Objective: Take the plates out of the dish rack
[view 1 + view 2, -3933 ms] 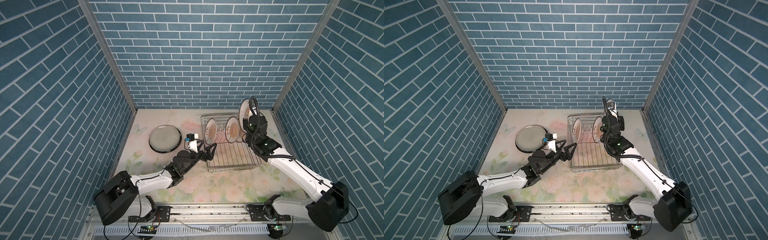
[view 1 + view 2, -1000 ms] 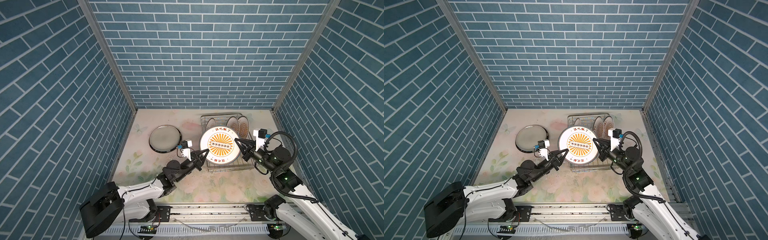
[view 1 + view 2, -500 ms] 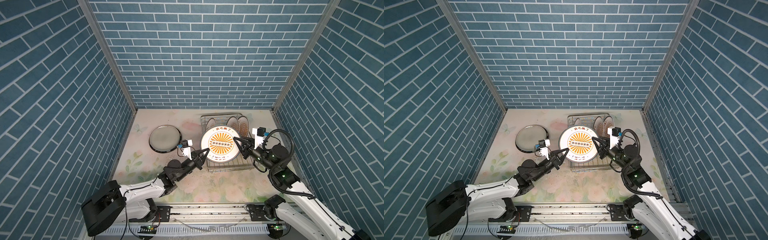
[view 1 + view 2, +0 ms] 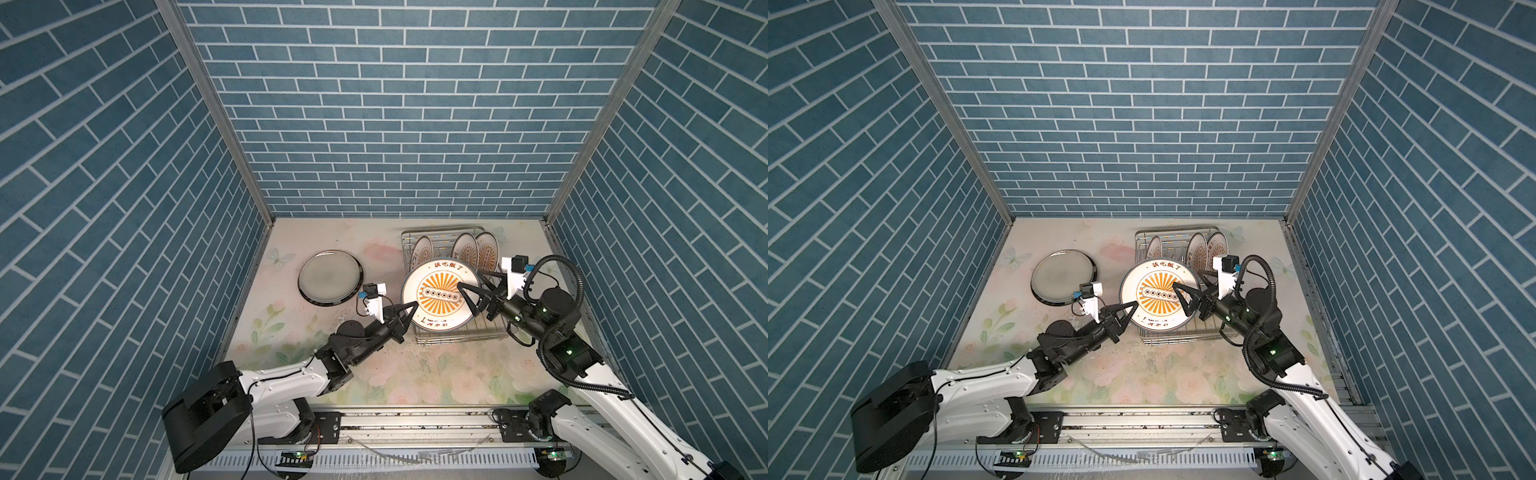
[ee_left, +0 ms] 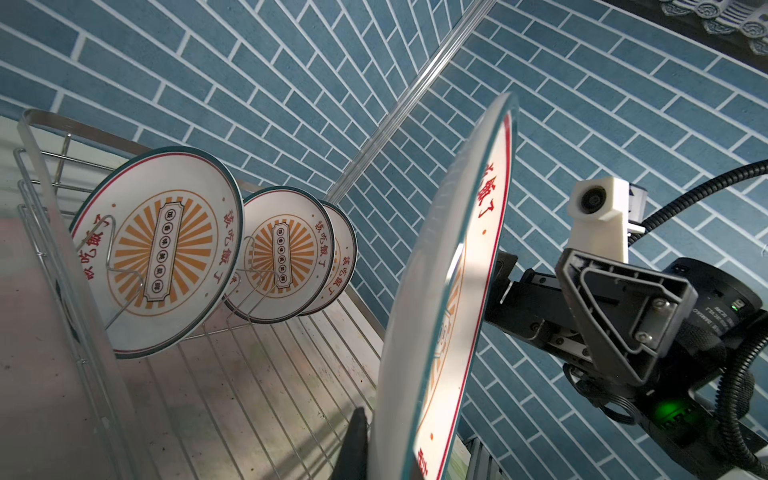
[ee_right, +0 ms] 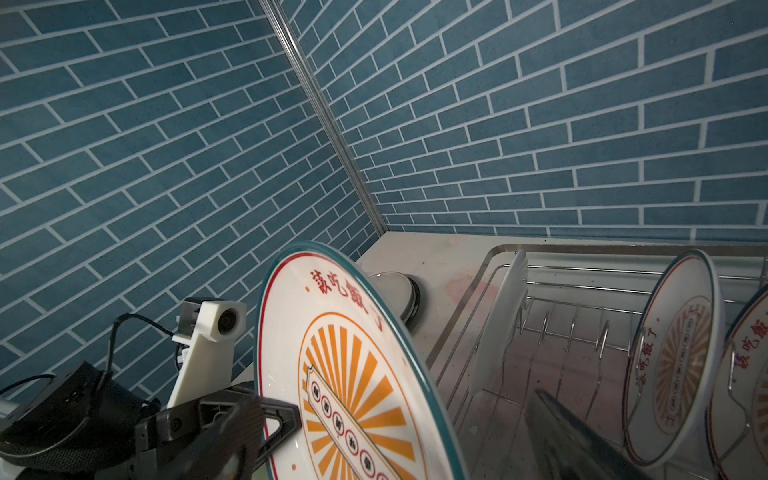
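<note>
Blue brick-pattern walls (image 4: 374,124) on three sides, with a floral-print worktop (image 4: 291,357) underneath. Dish rack (image 4: 473,332) stood right of centre, toward the back wall. Its wire grid floor was plain in the left wrist view (image 5: 249,395).

Racked plates (image 4: 464,249): three white sunburst ones, upright on edge between the prongs at the rack's far end. Two sat close together and the third stood apart, nearer the rack's left side. The same three showed from the left wrist (image 5: 166,249).

Grey plate (image 4: 330,280): dark-rimmed, lying flat on the worktop. It was left of the rack and clear of it in both top views (image 4: 1064,276).

Held plate (image 4: 438,297): a fourth sunburst plate, off the prongs and raised over the rack's near left part. Its printed face was tilted up toward the top cameras. It looked nearly edge-on from the left wrist (image 5: 436,332) and face-on from the right wrist (image 6: 345,374).

Left fingers (image 4: 402,312) were clenched on the held plate's left rim. One finger overlapped the printed face in the right wrist view (image 6: 270,415).

Right fingers (image 4: 476,297) stood spread wide at the plate's right side, released. From the right wrist, a gap showed between one finger (image 6: 573,436) and the rim. Could not tell whether the other finger touched the plate.
</note>
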Tool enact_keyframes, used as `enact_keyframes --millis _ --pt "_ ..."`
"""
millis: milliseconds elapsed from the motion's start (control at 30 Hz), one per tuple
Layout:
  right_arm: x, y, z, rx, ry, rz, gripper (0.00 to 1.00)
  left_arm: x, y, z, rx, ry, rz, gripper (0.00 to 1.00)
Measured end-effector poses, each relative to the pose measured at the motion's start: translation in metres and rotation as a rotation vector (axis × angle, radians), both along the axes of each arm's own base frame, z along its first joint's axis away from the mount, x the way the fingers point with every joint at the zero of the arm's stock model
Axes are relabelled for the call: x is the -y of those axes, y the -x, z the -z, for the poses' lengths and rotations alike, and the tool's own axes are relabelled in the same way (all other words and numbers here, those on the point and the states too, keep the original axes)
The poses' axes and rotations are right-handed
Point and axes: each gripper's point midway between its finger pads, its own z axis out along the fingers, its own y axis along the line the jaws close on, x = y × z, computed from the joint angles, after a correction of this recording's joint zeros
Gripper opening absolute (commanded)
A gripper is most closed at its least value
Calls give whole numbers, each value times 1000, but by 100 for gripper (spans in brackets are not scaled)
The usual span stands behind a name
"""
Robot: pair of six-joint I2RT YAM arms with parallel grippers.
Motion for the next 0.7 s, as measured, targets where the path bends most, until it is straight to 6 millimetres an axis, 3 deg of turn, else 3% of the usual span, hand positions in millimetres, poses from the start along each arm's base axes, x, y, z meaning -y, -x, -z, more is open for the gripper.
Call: enact_keyframes --millis 367,700 --pt "-3 6 -3 25 8 -26 99 -43 -5 3 -69 26 -172 0" --pt "-36 26 7 68 71 -159 97 -89 -15 35 -213 -11 -389 0"
